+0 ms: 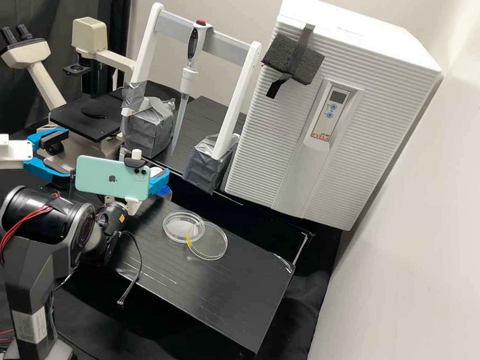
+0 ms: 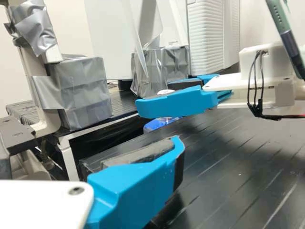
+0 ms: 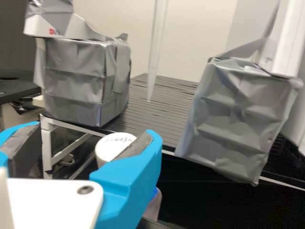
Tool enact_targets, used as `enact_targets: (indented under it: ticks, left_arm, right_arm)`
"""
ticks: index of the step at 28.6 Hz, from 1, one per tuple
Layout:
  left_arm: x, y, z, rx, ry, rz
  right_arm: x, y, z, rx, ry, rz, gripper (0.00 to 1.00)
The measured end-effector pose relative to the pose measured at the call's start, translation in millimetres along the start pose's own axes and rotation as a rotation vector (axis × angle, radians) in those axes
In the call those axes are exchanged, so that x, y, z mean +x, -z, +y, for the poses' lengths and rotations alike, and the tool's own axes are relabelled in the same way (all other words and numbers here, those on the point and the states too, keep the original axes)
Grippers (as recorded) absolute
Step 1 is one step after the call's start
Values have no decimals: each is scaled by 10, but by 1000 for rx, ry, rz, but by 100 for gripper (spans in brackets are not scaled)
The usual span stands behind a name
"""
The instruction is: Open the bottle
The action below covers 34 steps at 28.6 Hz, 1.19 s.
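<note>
A black ribbed bench (image 1: 218, 287) is set before a white ribbed cabinet (image 1: 327, 107), and two clear dishes (image 1: 197, 235) are laid on it. The bottle (image 2: 161, 124) is stood at the bench's rear left edge, near a tape-wrapped block (image 3: 81, 76). Its white cap (image 3: 113, 142) is flanked by the right gripper (image 3: 90, 137), whose fingers are spread apart. The left gripper (image 1: 65, 151) is positioned beside the microscope (image 1: 83, 118), its fingers likewise parted.

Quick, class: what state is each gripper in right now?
Left gripper: open, holding nothing.
Right gripper: open, fingers either side of the bottle cap, gap on one side.
</note>
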<state>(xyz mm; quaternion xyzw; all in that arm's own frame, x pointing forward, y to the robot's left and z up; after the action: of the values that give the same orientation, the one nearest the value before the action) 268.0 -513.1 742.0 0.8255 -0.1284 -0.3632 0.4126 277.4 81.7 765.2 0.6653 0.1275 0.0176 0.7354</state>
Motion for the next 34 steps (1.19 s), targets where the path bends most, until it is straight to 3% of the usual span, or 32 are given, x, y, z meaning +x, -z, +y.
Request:
enact_targets:
  ticks: [12,34]
  left_arm:
    - [6,-12,-2,0,1,-5]
    - [8,-15,-2,-1,0,-5]
  right_arm:
    - [22,-162,110,4,-43,-60,0]
    - [25,-119,75,4,-31,-45,0]
